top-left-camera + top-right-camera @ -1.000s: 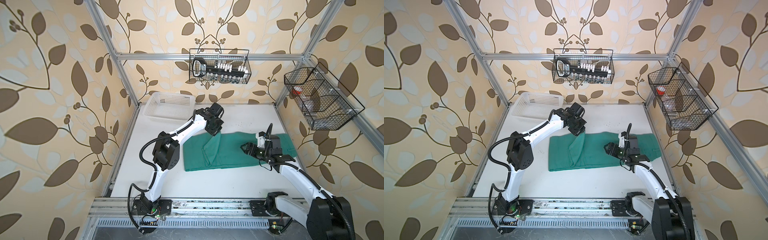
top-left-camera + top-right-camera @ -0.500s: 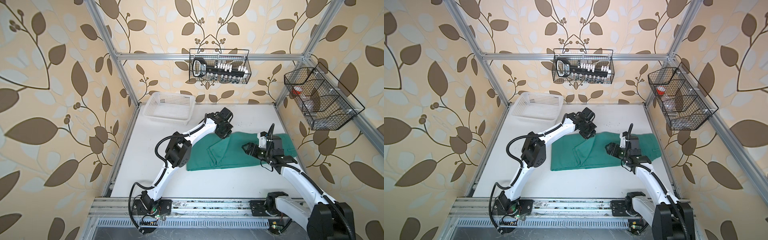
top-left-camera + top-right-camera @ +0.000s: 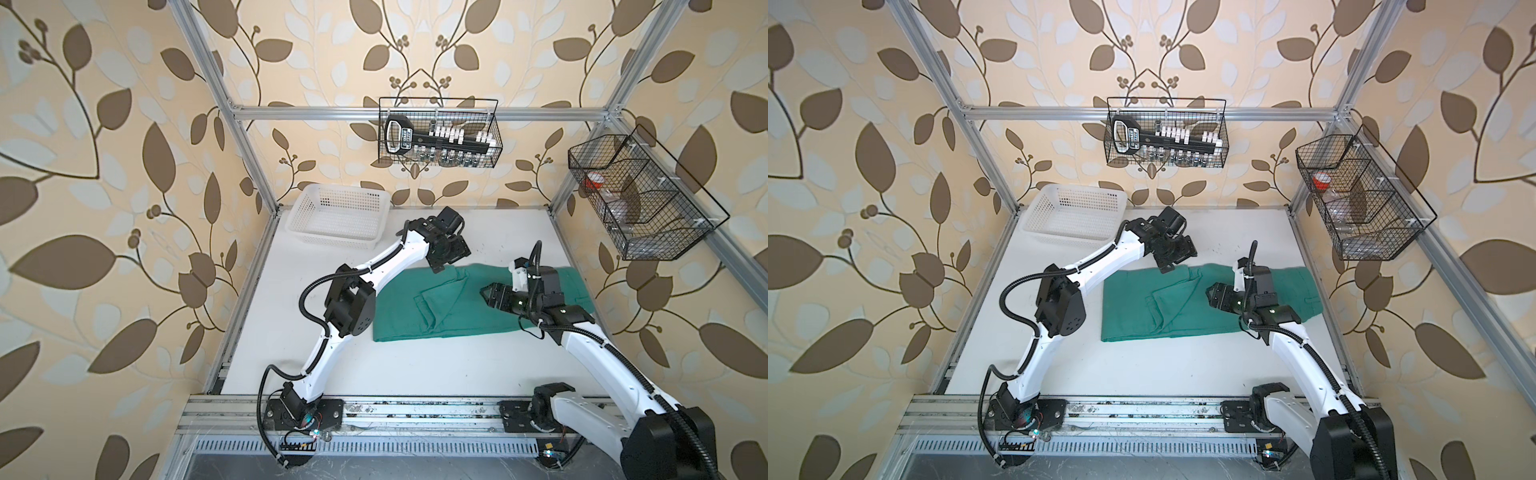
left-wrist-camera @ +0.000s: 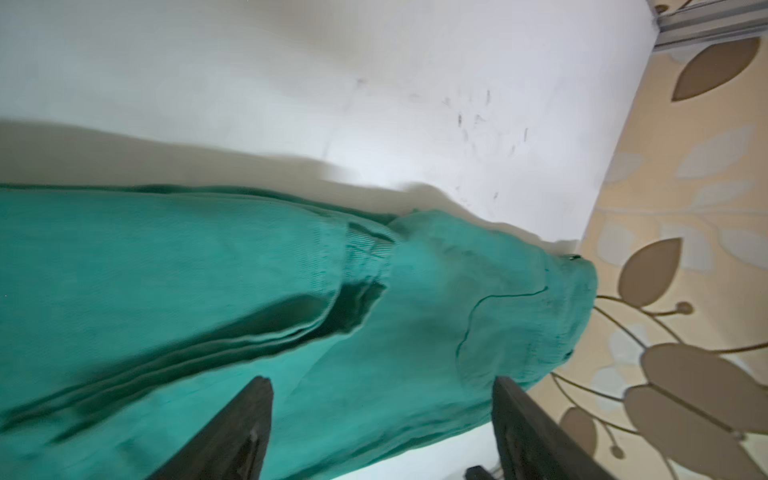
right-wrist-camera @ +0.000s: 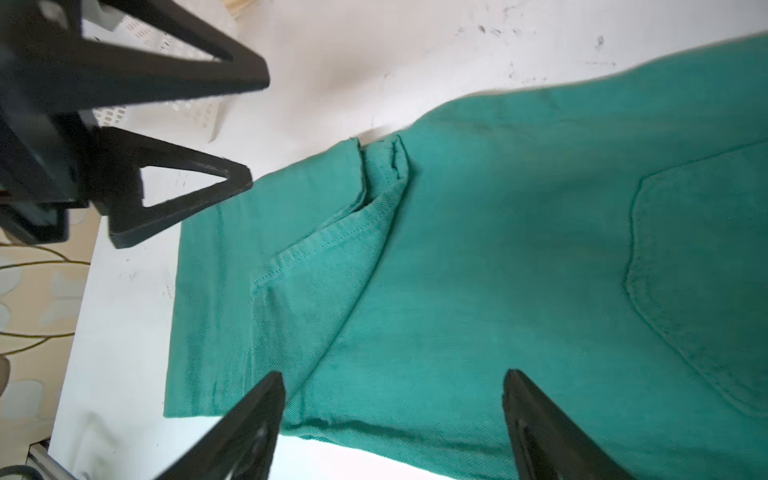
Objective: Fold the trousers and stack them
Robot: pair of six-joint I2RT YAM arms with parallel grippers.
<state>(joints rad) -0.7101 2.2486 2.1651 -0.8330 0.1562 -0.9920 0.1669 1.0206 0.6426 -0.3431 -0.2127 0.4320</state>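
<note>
Trousers (image 3: 399,316) flat on white table (image 3: 415,374), long axis left to right in both top views, leg ends doubled back over middle. Right gripper (image 3: 484,292) nearer, above that middle, spread wide, empty. Left gripper (image 3: 440,266) at far edge of cloth, likewise spread, holding nothing.

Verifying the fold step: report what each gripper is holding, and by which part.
Nothing is held: left gripper and right gripper are open, the trousers lie free.
</note>
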